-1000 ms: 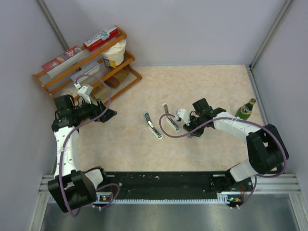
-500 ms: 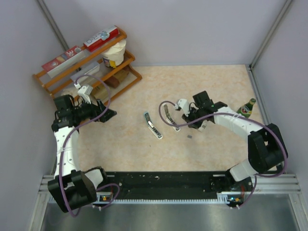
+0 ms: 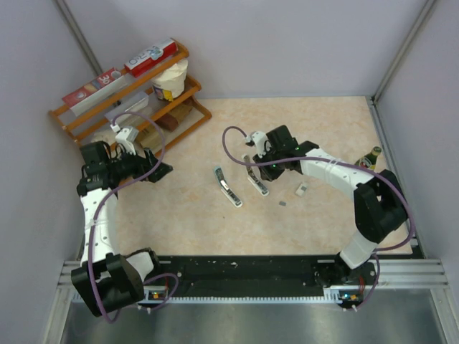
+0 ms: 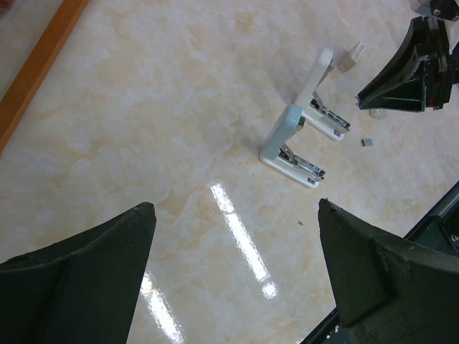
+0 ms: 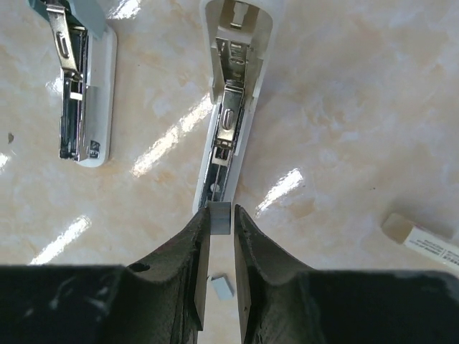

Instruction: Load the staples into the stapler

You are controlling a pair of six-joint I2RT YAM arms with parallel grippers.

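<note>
At the far left a wooden rack point(image 3: 129, 93) stands against the wall. The left end effector point(image 4: 235, 206) hangs just in front of it, its fingers spread wide and holding nothing, above bare tabletop point(image 3: 179, 215). Toward the middle lies a second stapler point(image 3: 227, 186), opened with its upper arm raised and its metal channel facing up. Just right of it, close but apart, is the stapler point(image 5: 233, 107), white and also lying open with its magazine rail exposed. The right end effector point(image 5: 219, 213) is over the end of this rail, fingers drawn narrow and pinching the staples point(image 5: 219, 219), a small grey block held right at the rail's tip. Whether the block touches the rail cannot be told. Beneath the fingers a loose grey piece point(image 5: 221, 287) rests on the tabletop. Further right a whitish packet point(image 5: 422, 241) lies flat, apart from both staplers. A green bottle point(image 3: 368, 161) sits by the right wall, beside the right arm
</note>
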